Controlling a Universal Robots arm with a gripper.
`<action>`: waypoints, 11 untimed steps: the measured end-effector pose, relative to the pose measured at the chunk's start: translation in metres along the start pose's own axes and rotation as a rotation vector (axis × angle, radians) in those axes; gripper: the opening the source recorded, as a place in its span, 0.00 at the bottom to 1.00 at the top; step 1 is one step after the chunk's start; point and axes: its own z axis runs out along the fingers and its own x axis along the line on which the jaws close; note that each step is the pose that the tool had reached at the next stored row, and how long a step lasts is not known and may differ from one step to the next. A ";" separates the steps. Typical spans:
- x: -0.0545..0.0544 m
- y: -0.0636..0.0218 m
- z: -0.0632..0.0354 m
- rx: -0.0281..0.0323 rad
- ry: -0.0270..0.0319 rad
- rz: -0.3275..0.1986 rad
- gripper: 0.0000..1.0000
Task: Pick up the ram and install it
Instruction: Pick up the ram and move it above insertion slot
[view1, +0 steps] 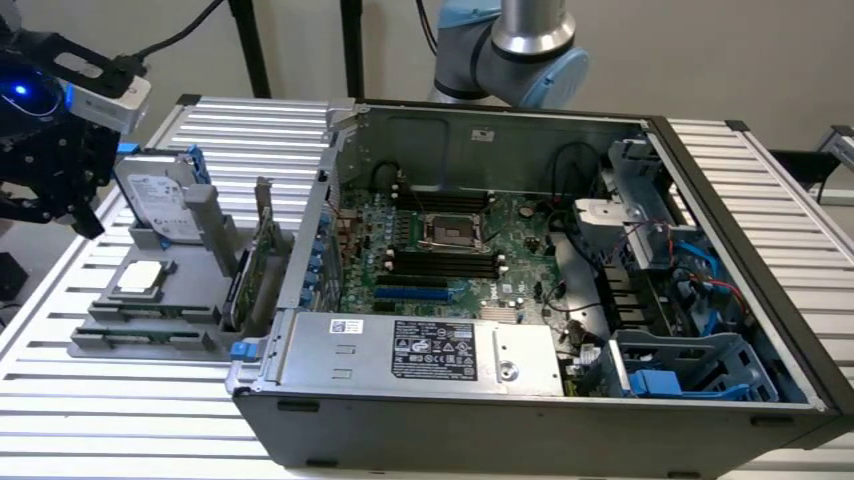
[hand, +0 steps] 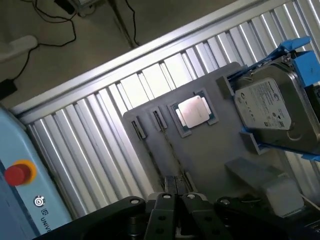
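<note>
My gripper (view1: 83, 215) hangs above the table's edge at the exterior view's left, a little off the grey parts holder (view1: 180, 285). In the wrist view its fingers (hand: 165, 202) stand close together, and I see nothing green between them. Two long narrow slots (view1: 150, 311) run along the holder's near side; thin dark strips stand edge-on in them, which I take for the ram (hand: 161, 142). The silver processor chip (hand: 194, 111) lies on the holder beside them. Across the table, the motherboard's ram slots (view1: 441, 265) lie bare inside the open computer case (view1: 534, 395).
A hard drive in a blue frame (view1: 158, 205) leans at the holder's back. An upright green expansion card (view1: 263, 262) stands between the holder and the case wall. The ribbed metal table (view1: 120, 400) lies under everything. A red stop button (hand: 17, 173) sits beside the table.
</note>
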 end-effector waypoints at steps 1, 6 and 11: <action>0.000 0.0000 0.0006 0.0001 0.0007 -0.018 0.11; 0.000 -0.0001 0.0037 0.0008 0.0043 -0.109 0.11; 0.000 -0.0003 0.0069 0.0016 0.0078 -0.199 0.11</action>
